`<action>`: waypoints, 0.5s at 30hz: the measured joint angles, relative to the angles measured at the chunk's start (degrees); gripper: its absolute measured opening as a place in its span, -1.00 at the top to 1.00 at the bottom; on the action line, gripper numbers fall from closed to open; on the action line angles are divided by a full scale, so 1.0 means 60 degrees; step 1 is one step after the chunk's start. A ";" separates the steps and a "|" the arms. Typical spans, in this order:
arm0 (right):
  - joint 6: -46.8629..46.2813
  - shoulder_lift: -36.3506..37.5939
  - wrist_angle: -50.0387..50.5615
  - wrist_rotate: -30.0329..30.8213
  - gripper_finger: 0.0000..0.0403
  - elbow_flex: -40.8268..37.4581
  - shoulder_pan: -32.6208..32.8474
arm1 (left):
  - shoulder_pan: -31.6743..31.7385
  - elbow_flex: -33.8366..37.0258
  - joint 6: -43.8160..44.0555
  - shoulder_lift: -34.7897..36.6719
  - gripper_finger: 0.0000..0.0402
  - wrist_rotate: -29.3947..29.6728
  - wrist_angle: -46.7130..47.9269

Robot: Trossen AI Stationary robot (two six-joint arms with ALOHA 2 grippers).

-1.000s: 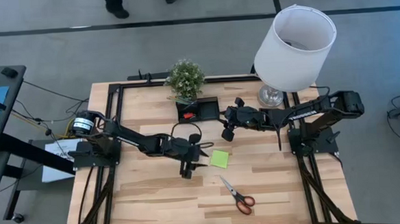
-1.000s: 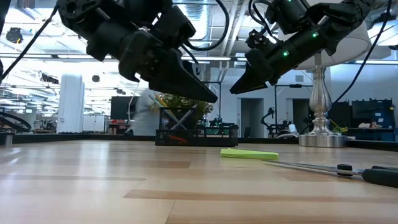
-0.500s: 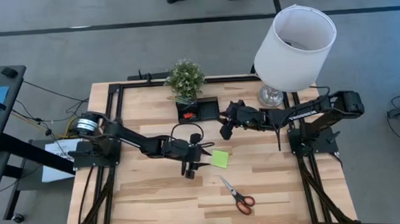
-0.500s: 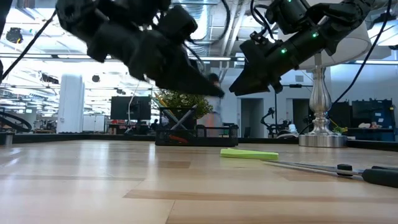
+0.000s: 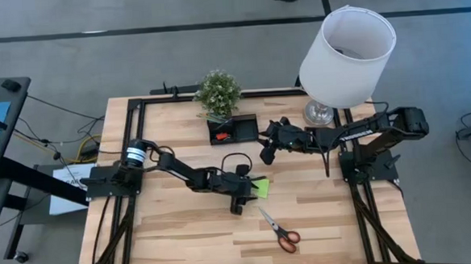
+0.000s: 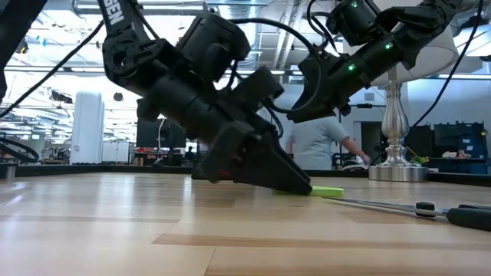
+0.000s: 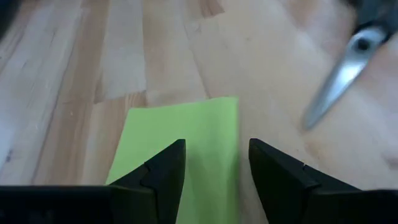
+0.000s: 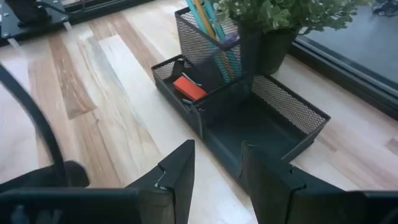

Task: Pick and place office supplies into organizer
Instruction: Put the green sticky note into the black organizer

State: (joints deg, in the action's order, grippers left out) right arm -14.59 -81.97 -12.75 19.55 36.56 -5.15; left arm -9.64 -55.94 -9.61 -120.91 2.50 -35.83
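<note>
Where left fingers [image 7: 211, 168] straddle: flat lime-green sticky-note square [image 7: 180, 146]

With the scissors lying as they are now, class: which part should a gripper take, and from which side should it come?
Probably the blades, near the pivot. The scissors lie flat and closed on the table, red handles toward its front edge, so a gripper would likely come straight down, its fingers straddling the narrow metal part. The looped handles are wider and would sit less surely.
</note>
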 joint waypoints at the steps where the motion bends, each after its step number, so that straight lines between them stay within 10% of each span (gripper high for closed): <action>1: 0.0004 0.0000 0.0020 -0.0002 0.37 0.0000 0.0003 | 0.0003 -0.0071 -0.0029 -0.0034 0.15 0.0151 0.0165; 15: -0.0324 0.0000 0.0054 -0.0032 0.37 0.0000 0.0070 | 0.0032 -0.0413 0.0166 -0.0125 0.24 0.1625 0.1605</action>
State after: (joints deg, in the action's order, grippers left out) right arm -16.53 -81.97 -12.42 19.35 36.56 -4.72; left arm -9.45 -58.41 -8.61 -121.67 12.25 -26.20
